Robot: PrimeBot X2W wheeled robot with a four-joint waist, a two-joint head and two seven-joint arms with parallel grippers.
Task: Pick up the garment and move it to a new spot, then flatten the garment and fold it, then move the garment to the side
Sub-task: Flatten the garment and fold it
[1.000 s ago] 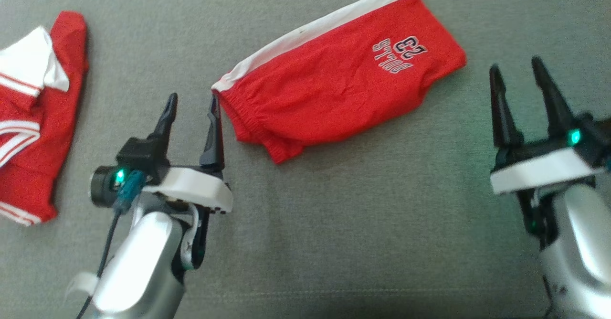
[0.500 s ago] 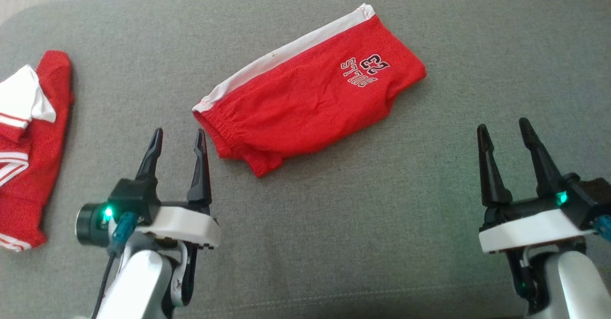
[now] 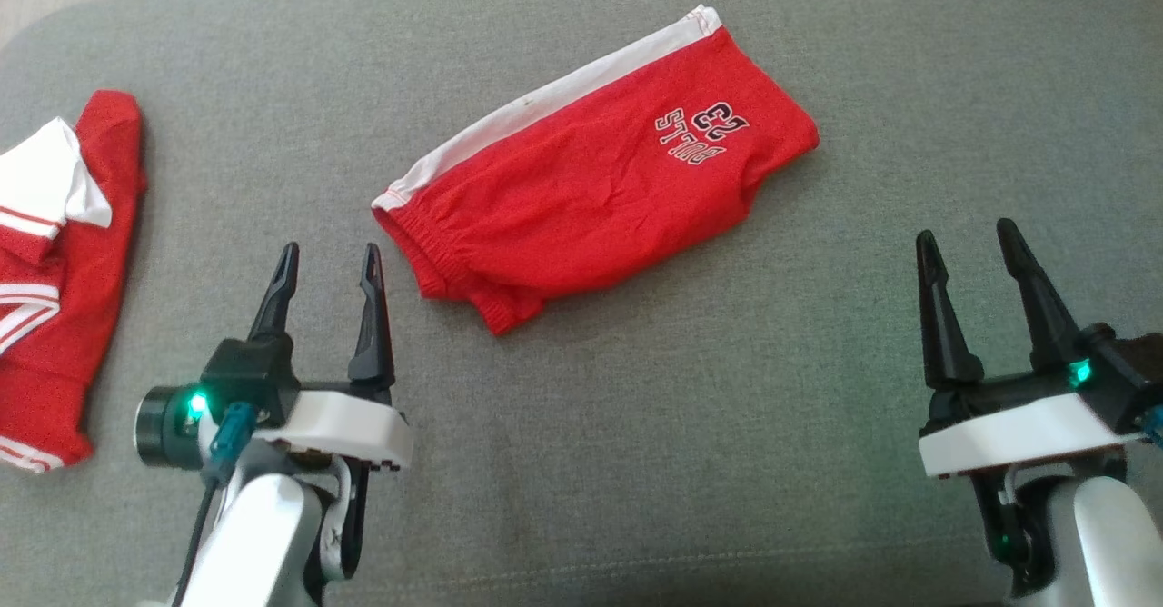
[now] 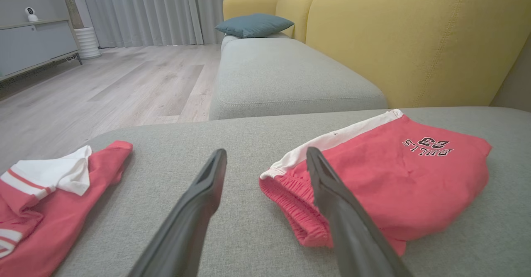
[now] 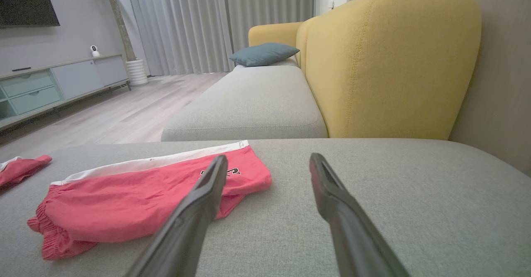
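the red shorts [image 3: 591, 189] lie slanted on the grey seat [image 3: 636, 425], stretchy end just beside the left gripper [image 3: 331, 253], well apart from the right gripper [image 3: 965, 233], and both grippers are spread wide and empty.

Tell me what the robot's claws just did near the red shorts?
Both claws backed away from the shorts. The left claw had its tip right at their edge and now sits clear of it; the right claw drew back too. Nothing was grabbed or dropped. Both claws stayed open, and the shorts stayed folded on the sofa.
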